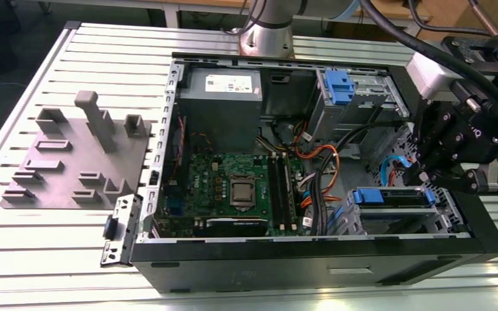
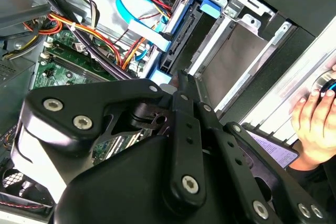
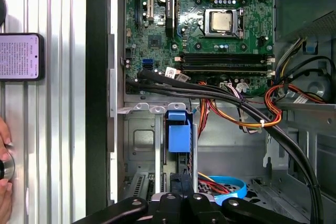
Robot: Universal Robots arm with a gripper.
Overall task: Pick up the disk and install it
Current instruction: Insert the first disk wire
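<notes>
Exterior view, left to right: grey fixture [image 1: 67, 162] on desk [image 1: 24, 253]; open case [image 1: 318, 259]; disk [image 1: 391, 197] standing on edge in corner bay, blue frame square to it, so I judge it seated. End effector [image 1: 417, 175] narrow, nothing between tips, poised near disk, pointing straight down.

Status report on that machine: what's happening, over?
Tool about level with case rim, right by disk. Disk sits in its bay, blue frame showing. Cables bunched alongside; a hand at the table edge.
</notes>
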